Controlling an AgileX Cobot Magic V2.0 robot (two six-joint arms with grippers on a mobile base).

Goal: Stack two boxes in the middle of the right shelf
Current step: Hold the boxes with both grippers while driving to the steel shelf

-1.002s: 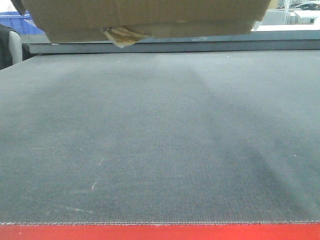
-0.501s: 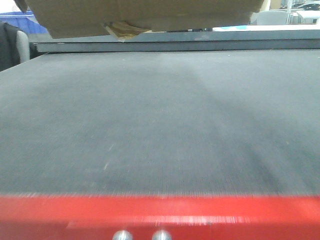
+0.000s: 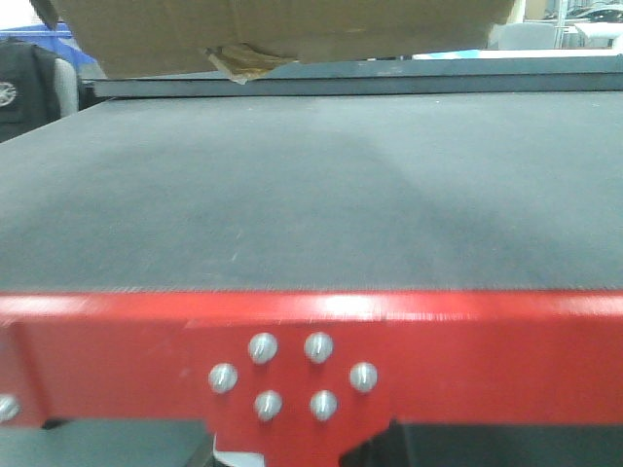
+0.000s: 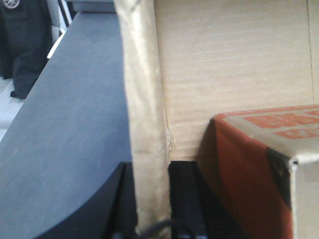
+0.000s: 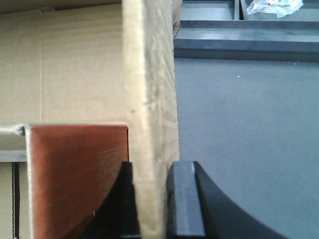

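A brown cardboard box (image 3: 282, 29) hangs at the top of the front view, a tan tape scrap (image 3: 243, 63) dangling from its underside. My left gripper (image 4: 149, 172) is shut on the box's left wall (image 4: 142, 89), one black finger on each side. In the same way, my right gripper (image 5: 149, 172) is shut on the right wall (image 5: 147, 84). Inside the box sits an orange-printed carton (image 4: 249, 169), also seen as the red-brown carton (image 5: 75, 174). I cannot make out a second brown box. The right shelf middle is out of view.
Under the held box spreads a dark grey textured deck (image 3: 311, 195). Its red rim (image 3: 487, 341), fixed with several bolts (image 3: 292, 375), runs across the near side. A darker rail (image 3: 389, 83) bounds the deck's far edge. A dark garment (image 3: 24, 88) hangs far left.
The red rim has climbed from the bottom edge well up the front view, and its bolts and underside have come into sight. The box stays held at the top.
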